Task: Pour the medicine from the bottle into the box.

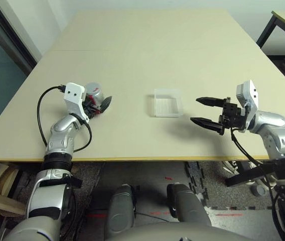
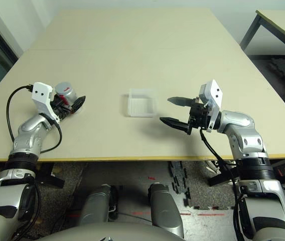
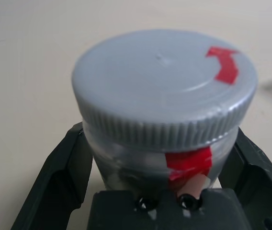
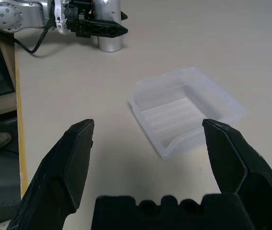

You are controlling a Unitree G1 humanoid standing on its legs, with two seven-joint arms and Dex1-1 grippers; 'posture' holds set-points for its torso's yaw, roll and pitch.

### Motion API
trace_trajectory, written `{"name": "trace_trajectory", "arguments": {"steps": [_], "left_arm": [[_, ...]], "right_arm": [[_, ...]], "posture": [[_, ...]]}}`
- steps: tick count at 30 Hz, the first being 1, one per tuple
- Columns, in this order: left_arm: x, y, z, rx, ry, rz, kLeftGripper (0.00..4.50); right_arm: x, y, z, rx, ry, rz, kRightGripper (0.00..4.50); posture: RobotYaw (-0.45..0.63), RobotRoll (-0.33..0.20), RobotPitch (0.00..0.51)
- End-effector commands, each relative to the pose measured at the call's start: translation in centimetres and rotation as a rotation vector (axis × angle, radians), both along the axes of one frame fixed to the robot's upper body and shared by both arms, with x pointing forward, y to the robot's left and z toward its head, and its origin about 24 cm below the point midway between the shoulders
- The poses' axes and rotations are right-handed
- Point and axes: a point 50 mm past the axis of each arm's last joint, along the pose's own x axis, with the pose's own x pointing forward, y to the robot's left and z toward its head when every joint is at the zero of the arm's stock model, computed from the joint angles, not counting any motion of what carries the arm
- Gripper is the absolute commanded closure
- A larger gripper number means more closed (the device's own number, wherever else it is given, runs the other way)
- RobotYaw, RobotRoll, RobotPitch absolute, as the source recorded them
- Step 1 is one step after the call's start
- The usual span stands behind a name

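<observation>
Silvery bottle [image 1: 95, 95] stands upright, cap [image 3: 164, 93] on top.

bottle [image 1: 96, 95] on table [image 1: 147, 55] left of box [image 1: 166, 103], well apart

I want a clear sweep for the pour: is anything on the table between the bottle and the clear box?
Nothing visible on the bare table between them. The bottle stands upright in the left gripper, to the box's left. Its grey cap is still on, which would block pouring. The right gripper hovers open on the box's other side.
</observation>
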Motion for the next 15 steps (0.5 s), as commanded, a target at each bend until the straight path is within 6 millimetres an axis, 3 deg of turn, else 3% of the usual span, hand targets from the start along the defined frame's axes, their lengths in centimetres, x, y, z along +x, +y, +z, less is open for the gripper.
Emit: {"name": "trace_trajectory", "arguments": {"steps": [1, 15], "left_arm": [[0.25, -0.39, -0.41, 0.018, 0.010, -0.019, 0.05], [0.44, -0.40, -1.06, 0.022, 0.025, -0.026, 0.05]], "right_arm": [[-0.24, -0.46, 0.19, -0.001, -0.002, -0.017, 0.00], [-0.31, -0.65, 0.20, -0.007, -0.004, -0.028, 0.00]], "posture": [[-0.14, 0.000, 0.102], [-0.15, 0.000, 0.101]]}}
